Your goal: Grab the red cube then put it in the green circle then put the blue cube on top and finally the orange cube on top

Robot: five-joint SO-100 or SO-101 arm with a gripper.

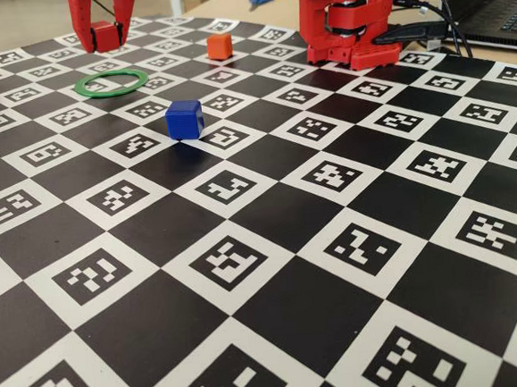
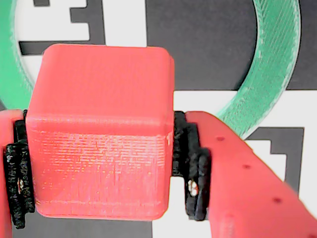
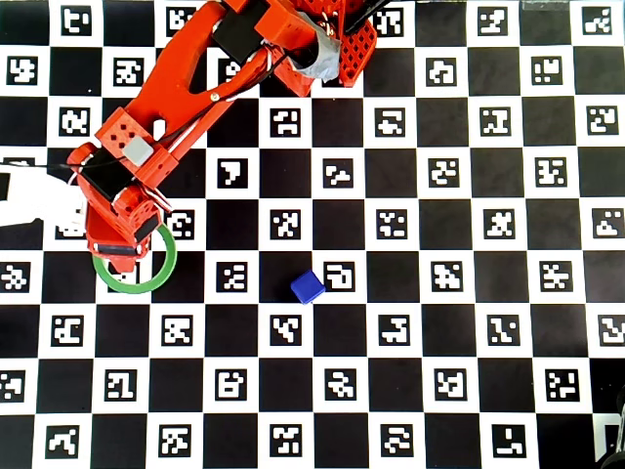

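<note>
Overall, a black-and-white checkerboard mat printed with square code markers covers the table; no readable words or brand marks on it. The red arm reaches from its base at the top of the overhead view down to the left, and there it covers the upper part of the green circle and hides both the red cube and the orange cube. In the fixed view the arm is cut off by the top edge. The gripper is closed on the red cube, black pads pressed against its two opposite sides; the cube hangs clear of the mat, just above the ring in the fixed view. Wrist view: ring arc visible beyond the cube, lower portion blocked. The blue cube rests on the mat, near the ring. The orange cube sits farther back, near the arm's base.
</note>
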